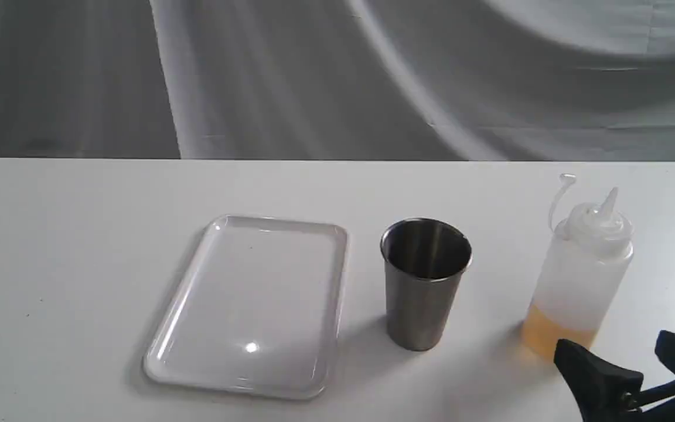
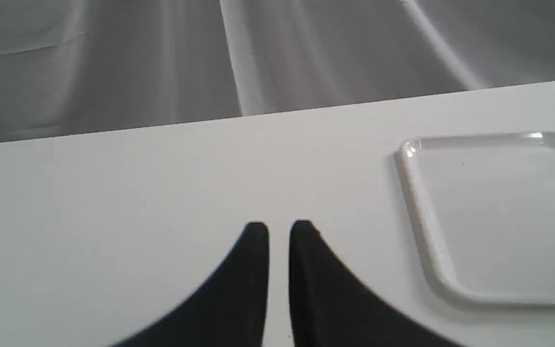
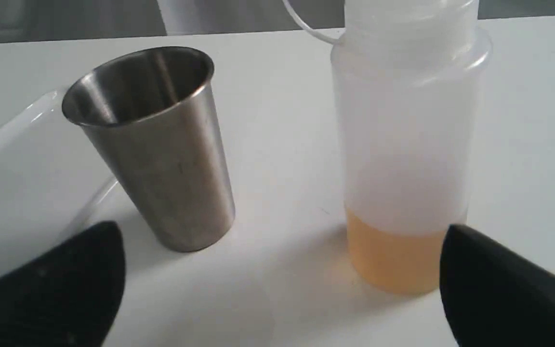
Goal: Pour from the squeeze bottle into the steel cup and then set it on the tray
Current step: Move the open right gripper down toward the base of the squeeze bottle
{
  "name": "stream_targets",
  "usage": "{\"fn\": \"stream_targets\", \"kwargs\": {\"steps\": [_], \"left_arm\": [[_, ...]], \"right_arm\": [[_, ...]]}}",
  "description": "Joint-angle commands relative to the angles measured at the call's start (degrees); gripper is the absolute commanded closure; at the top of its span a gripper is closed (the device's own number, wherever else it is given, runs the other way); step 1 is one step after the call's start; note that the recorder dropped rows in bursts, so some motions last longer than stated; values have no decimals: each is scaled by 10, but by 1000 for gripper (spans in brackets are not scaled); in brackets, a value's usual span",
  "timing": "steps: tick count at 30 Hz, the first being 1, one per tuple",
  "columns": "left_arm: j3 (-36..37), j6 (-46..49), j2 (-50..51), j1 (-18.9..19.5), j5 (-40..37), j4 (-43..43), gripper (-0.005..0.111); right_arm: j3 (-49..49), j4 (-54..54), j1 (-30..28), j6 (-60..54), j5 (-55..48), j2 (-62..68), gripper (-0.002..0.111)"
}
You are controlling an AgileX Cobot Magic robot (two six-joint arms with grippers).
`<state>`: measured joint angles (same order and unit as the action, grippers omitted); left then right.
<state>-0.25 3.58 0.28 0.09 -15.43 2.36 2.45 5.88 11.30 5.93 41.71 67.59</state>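
Steel cup [image 1: 425, 281] stands between tray [image 1: 249, 293] and squeeze bottle [image 1: 578, 275]; right pincer [image 1: 616, 343] spread, empty, beside bottle.

Brushed steel cup [image 1: 425, 287], glossy white plastic tray [image 1: 337, 281], translucent plastic squeeze bottle [image 1: 578, 275], matt white table [image 1: 79, 246].

Cut off, covered
The squeeze bottle [image 3: 407, 144] loses its nozzle at the frame edge; the right end effector [image 1: 616, 343] covers its base corner; tray [image 2: 422, 212] cropped.
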Motion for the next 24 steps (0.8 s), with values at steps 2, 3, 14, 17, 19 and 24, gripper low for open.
{"fn": "stream_targets", "kwargs": {"steps": [2,3,14,17,19,24], "left_arm": [[3,-1,-3,-1,4,1,98],[3,-1,-3,-1,4,1,98],[3,-1,-3,-1,4,1,98],[3,-1,-3,-1,4,1,98],[3,-1,-3,-1,4,1,98],[3,-1,-3,-1,4,1,98]], "right_arm": [[-3,1,2,2,9,2,21],[-3,1,2,2,12,2,21],[-3,1,2,2,15,2,3],[-3,1,2,2,16,5,3],[-3,1,2,2,18,13,3],[-3,-4,2,2,25,39,3]]}}
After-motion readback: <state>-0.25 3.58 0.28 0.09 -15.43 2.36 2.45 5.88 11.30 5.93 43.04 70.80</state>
